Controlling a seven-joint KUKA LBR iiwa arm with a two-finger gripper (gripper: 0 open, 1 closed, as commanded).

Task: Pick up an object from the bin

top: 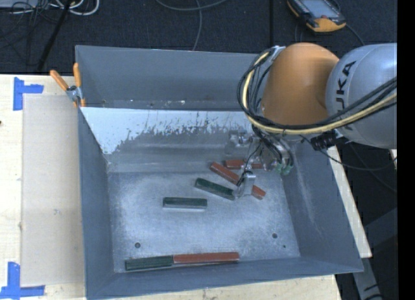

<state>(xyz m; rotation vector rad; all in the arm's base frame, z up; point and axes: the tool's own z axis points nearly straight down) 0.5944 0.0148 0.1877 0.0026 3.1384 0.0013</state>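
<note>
Dark green bar (214,188) at the tip of the lowered claw (243,184)

Dark green bar lies tilted on the floor of the bin (130,227), right of the middle, its right end just beside the claw. Two red-brown bars crowd round the same spot: one (224,171) just behind the green bar, its far end showing on the claw's right, and one (235,162) farther back, partly hidden by the claw.

The arm (366,91) comes in from the right above the bin's rim, its orange cover (295,83) ringed by looped cables (249,107). Below the cover the wrist points steeply down into the bin, with the claw low over the small cluster. Whether it is released or clenched cannot be told, nor whether it touches any bar.

Well apart, a second green bar (185,203) lies flat near the middle of the floor. Along the near wall a green bar (149,264) and a red-brown bar (206,258) lie end to end.
</note>
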